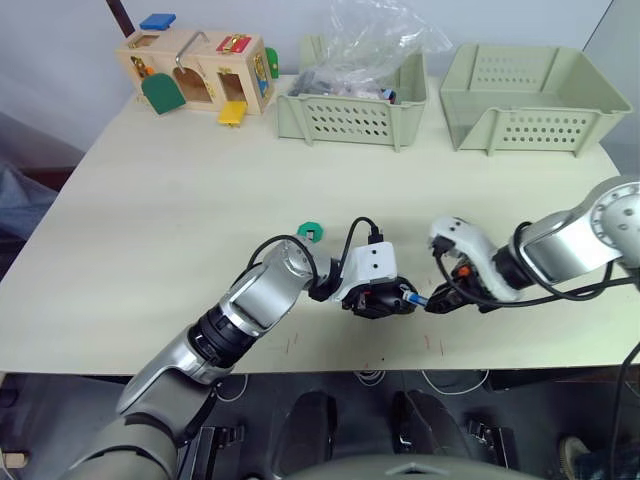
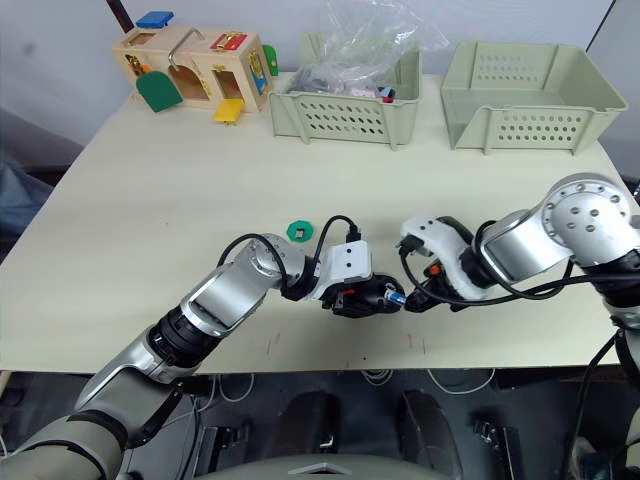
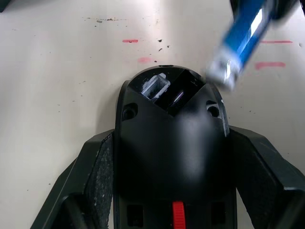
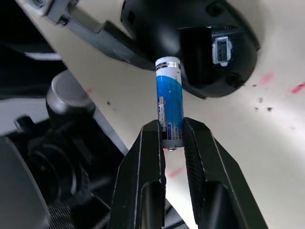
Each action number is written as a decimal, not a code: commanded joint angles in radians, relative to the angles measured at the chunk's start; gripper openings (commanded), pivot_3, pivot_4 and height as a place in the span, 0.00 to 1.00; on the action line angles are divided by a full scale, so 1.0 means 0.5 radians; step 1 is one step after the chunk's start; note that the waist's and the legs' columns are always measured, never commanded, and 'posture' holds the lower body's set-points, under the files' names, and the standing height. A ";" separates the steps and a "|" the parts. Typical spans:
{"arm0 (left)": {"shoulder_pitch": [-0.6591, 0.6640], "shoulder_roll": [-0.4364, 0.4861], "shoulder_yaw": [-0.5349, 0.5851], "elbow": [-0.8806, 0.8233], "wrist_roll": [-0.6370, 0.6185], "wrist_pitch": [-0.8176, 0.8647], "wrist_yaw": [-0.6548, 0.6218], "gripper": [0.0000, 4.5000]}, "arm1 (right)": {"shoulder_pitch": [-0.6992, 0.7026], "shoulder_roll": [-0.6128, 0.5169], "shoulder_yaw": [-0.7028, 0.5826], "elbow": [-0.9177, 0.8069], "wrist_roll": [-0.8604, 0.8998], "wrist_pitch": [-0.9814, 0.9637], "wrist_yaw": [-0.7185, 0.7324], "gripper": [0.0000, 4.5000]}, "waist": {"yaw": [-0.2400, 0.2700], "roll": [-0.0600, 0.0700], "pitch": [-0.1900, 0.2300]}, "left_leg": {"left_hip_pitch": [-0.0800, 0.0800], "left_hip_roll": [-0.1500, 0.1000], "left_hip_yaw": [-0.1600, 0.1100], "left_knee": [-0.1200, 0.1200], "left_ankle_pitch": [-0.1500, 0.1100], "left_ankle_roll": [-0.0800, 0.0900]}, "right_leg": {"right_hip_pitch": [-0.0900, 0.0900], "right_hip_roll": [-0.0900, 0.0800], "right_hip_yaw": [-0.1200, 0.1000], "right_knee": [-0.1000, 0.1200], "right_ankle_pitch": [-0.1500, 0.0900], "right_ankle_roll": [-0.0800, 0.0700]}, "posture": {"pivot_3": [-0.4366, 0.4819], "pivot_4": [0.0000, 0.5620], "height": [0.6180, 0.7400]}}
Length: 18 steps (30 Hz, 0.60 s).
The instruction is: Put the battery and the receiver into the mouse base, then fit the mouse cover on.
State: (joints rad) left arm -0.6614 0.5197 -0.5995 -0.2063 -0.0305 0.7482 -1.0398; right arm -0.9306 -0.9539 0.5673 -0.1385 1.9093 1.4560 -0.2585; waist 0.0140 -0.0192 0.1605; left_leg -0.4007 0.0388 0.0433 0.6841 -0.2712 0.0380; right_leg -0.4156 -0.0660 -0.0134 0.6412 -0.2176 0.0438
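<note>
black mouse base (image 3: 171, 148) sits clamped in the left gripper (image 1: 378, 298) near the counter (image 1: 180, 230) front edge, its battery bay turned up and steadied for loading. just beside it, the right gripper (image 4: 171, 143) pinches the battery (image 4: 169, 102) by one end, its free tip aimed at the bay's rim.

A pale cream table (image 1: 180, 220) stands against a light grey wall (image 1: 60, 50), its surface marked with small red dashes (image 3: 129, 41) and dark specks. Along its far edge sit two sage-green perforated bins (image 1: 535, 95) and a wooden latch-board toy house (image 1: 195, 70).
</note>
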 commanded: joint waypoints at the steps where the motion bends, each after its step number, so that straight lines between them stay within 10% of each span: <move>1: 0.029 0.004 -0.042 -0.032 0.028 0.008 0.013 0.64 | -0.009 -0.023 0.035 0.005 0.126 -0.123 -0.149 0.01 | -0.001 0.000 0.000 | 0.000 0.000 0.000 0.000 0.000 0.000 | 0.000 0.000 0.000 0.000 0.000 0.000 | 0.48 0.27 1.00; 18: 0.047 -0.019 -0.051 -0.054 0.029 0.031 0.031 0.64 | 0.019 0.070 0.119 0.126 0.126 -0.147 -0.319 0.01 | 0.000 0.000 0.000 | -0.001 0.001 0.000 0.000 -0.001 0.001 | 0.000 0.000 -0.001 -0.001 -0.001 -0.001 | 0.48 0.27 1.00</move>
State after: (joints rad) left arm -0.6517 0.5198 -0.5993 -0.2263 -0.0214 0.7582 -1.0283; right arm -0.9178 -0.9236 0.6242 -0.0799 1.9612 1.3864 -0.4042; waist 0.0139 -0.0192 0.1604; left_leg -0.4010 0.0393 0.0431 0.6841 -0.2716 0.0386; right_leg -0.4159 -0.0658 -0.0137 0.6409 -0.2179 0.0434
